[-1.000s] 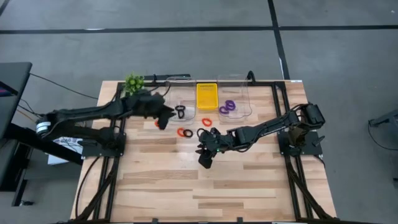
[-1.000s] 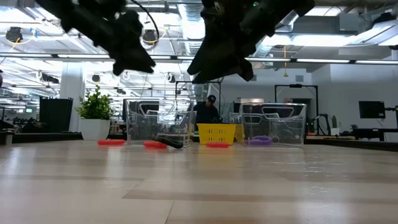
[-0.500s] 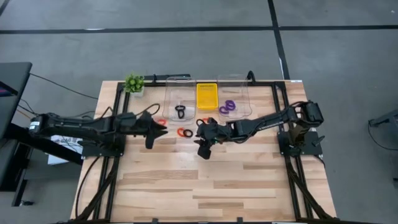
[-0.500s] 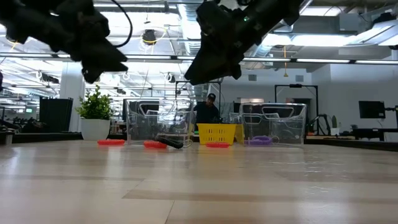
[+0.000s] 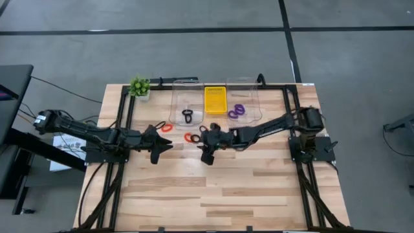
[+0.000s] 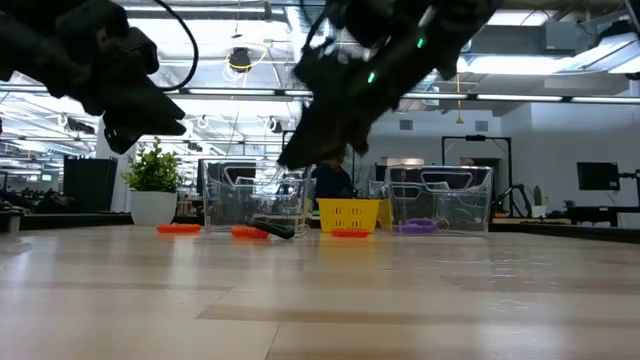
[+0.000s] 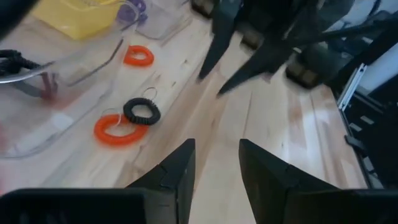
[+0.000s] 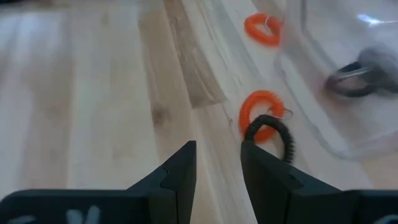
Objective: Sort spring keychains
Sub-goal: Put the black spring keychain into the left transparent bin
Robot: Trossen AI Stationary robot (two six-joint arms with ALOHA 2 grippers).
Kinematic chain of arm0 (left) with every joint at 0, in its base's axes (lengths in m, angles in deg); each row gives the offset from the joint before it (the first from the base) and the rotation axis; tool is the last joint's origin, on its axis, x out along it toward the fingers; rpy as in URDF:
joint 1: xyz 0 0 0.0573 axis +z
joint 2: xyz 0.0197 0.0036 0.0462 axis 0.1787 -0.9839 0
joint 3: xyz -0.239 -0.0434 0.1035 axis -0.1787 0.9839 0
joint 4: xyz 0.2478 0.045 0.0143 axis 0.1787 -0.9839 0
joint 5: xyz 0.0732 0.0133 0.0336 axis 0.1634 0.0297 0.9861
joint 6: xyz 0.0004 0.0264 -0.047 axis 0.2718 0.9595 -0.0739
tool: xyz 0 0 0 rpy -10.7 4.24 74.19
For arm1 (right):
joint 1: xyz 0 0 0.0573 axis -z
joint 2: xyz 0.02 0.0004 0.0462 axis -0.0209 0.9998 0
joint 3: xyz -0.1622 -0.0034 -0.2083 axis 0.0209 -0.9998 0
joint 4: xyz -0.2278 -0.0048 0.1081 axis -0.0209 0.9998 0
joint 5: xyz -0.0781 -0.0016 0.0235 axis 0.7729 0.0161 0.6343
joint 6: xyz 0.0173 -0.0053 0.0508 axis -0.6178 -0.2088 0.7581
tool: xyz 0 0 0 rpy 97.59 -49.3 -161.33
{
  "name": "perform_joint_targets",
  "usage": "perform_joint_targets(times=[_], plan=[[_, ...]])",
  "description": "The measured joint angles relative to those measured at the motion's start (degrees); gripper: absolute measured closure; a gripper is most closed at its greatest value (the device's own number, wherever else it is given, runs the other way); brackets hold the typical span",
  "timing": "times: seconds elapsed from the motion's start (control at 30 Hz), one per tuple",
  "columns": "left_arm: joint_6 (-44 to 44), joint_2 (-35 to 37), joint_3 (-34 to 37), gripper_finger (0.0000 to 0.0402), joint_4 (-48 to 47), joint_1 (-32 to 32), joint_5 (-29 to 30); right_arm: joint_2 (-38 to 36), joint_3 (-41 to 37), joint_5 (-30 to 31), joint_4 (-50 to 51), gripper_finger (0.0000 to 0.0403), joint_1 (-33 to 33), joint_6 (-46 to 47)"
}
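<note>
Both tools empty above the loose coils

Your right tool [image 5: 206,157] hangs open beside the black coiled-cord loop [image 8: 268,131] overlapping an orange one [image 8: 259,106], likely lining up; left tool [image 5: 155,155] open too.

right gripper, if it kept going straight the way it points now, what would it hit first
Probably the black coiled-cord keychain lying against a red-orange coiled ring on the wooden table. It sits just ahead of the open right gripper, slightly to one side, so depth and alignment are uncertain.
</note>
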Motion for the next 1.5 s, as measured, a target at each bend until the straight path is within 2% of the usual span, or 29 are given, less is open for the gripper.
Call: perform_joint_targets(times=[0.2,0.6,0.87,1.5], plan=[[-3.96,-1.5,1.38,0.0281,0.57,-3.24,1.69,5.63,2.51,7.5,-1.32,0.0287,-0.74,-0.04],[-7.3,-2.62,2.32,0.0279,2.38,-7.05,3.38,5.87,3.09,4.73,-0.94,0.0287,-0.22,-3.03],[-7.29,-2.62,2.32,0.0279,2.75,-7.13,3.39,5.87,3.07,4.28,0.25,0.0287,1.68,-7.04],[-7.3,-2.62,2.32,0.0279,3.7,-7.11,3.37,5.89,3.05,4.11,0.16,0.0287,2.37,-7.05]])
